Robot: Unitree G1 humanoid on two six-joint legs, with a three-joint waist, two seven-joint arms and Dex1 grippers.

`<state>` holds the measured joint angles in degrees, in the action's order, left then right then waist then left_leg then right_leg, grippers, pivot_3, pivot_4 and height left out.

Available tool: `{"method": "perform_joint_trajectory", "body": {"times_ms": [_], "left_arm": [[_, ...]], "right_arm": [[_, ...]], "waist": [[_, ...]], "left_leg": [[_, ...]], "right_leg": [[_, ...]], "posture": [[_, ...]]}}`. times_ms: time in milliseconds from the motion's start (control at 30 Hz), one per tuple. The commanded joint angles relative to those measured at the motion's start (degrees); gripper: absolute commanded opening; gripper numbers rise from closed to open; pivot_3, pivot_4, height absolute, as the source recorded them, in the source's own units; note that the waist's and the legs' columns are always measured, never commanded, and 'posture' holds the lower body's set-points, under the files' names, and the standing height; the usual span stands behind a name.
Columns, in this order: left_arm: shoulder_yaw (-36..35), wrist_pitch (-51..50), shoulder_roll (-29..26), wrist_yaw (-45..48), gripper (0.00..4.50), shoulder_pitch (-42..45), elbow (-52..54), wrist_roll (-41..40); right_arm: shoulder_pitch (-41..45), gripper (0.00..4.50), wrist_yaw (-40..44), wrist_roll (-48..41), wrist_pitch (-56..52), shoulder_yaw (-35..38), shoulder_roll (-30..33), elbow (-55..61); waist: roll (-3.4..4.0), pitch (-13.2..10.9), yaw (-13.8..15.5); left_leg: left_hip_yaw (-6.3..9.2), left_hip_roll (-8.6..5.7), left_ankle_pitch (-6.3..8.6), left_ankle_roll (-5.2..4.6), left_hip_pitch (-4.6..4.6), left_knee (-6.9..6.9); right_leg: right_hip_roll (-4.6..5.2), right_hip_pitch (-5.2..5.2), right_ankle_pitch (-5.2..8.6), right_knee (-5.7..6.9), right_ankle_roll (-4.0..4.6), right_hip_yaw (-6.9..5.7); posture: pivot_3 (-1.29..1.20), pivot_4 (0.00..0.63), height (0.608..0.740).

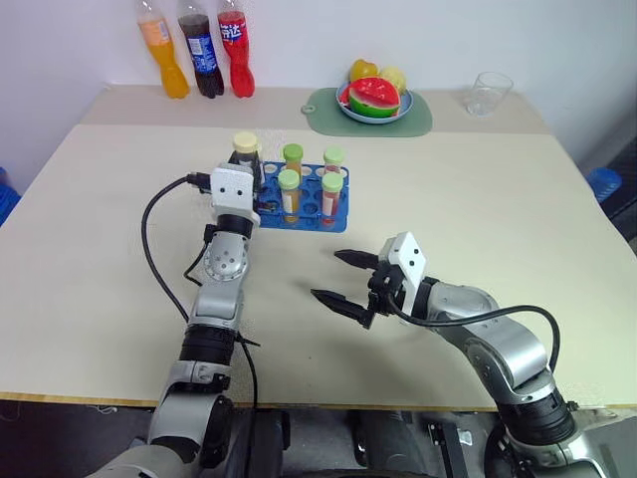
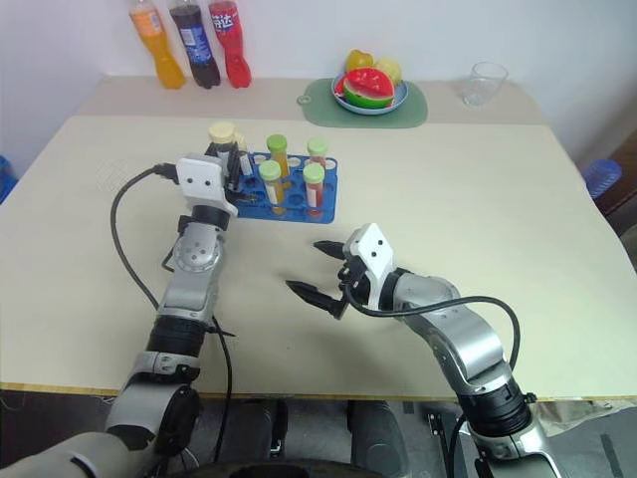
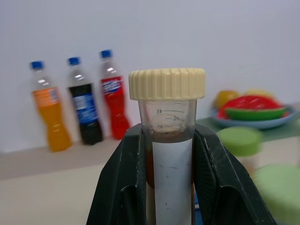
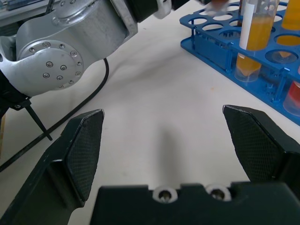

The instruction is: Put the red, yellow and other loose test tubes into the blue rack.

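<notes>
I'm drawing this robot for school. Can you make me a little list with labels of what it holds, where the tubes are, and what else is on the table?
left tool: shut on a cream-capped tube, held above the rack
right tool: open, holding nothing, low over the table
rack: blue, with four green-capped tubes standing in it
back of table: three soda bottles, plate of fruit on a green mat, clear cup
</notes>
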<state>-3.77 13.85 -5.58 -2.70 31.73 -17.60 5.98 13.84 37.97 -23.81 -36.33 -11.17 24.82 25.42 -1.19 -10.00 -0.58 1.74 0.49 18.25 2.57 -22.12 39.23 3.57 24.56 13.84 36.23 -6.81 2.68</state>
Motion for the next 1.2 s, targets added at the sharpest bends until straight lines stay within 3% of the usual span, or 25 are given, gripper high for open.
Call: {"method": "perform_joint_trajectory", "body": {"times_ms": [33, 533, 767, 800, 967, 1200], "left_arm": [[0.09, -0.03, 0.36, 0.02, 0.75, 0.93, -0.62, -0.96], [-0.8, -2.56, 2.5, 0.51, 0.75, -0.58, -0.52, -5.02], [-1.99, -1.82, 1.38, 2.59, 4.18, -2.42, 5.58, -7.74], [-2.66, -2.35, 0.93, 3.17, 4.18, -3.13, 8.21, -8.9], [-6.53, -10.29, -4.09, 8.02, 4.18, -8.22, 23.08, -16.75], [-16.39, -35.41, -27.35, 26.36, 4.18, -25.59, 39.54, -33.54]], "right_arm": [[-0.21, 4.5, -0.55, -0.96, 0.19, 1.08, -0.21, 3.0], [-0.61, 4.5, -0.9, -1.24, 0.19, 0.8, -0.68, 3.18], [-0.33, 4.5, -1.93, -2.27, -0.44, 2.88, -1.0, 3.58], [0.1, 4.5, -1.96, -2.85, -0.95, 3.92, -0.7, 3.66], [1.52, 4.5, 0.09, -5.38, -2.84, 9.41, 4.11, 4.53], [1.09, 4.5, 5.02, -5.3, -2.15, 21.73, 17.66, -4.37]], "waist": [[0.0, 0.0, 0.05], [0.0, 0.0, -0.03], [0.0, 0.0, -0.2], [0.0, 0.0, -0.18], [0.0, 0.0, -0.15], [0.04, -0.01, -0.33]], "left_leg": [[0.0, 0.0, 0.0, 0.0, 0.0, 0.0], [0.0, 0.0, 0.0, 0.0, 0.0, 0.0], [0.01, 0.0, 0.0, 0.0, 0.01, 0.0], [0.01, 0.0, 0.0, 0.0, 0.01, 0.0], [0.01, 0.02, 0.0, 0.0, 0.02, 0.0], [-0.03, 0.08, 0.04, -0.06, 0.05, -0.04]], "right_leg": [[0.0, 0.0, 0.0, 0.0, 0.0, 0.0], [0.0, -0.01, 0.0, -0.01, 0.0, 0.0], [0.0, -0.01, 0.0, 0.0, 0.0, 0.0], [-0.01, 0.0, 0.0, 0.0, 0.0, 0.0], [0.0, 0.0, 0.0, 0.01, 0.0, 0.01], [-0.03, -0.02, 0.02, 0.01, 0.02, 0.02]], "posture": [[0.0, 0.15, 0.734], [0.0, 0.15, 0.734], [0.0, 0.15, 0.734], [0.0, 0.15, 0.734], [0.0, 0.15, 0.734], [0.0, 0.15, 0.734]]}}
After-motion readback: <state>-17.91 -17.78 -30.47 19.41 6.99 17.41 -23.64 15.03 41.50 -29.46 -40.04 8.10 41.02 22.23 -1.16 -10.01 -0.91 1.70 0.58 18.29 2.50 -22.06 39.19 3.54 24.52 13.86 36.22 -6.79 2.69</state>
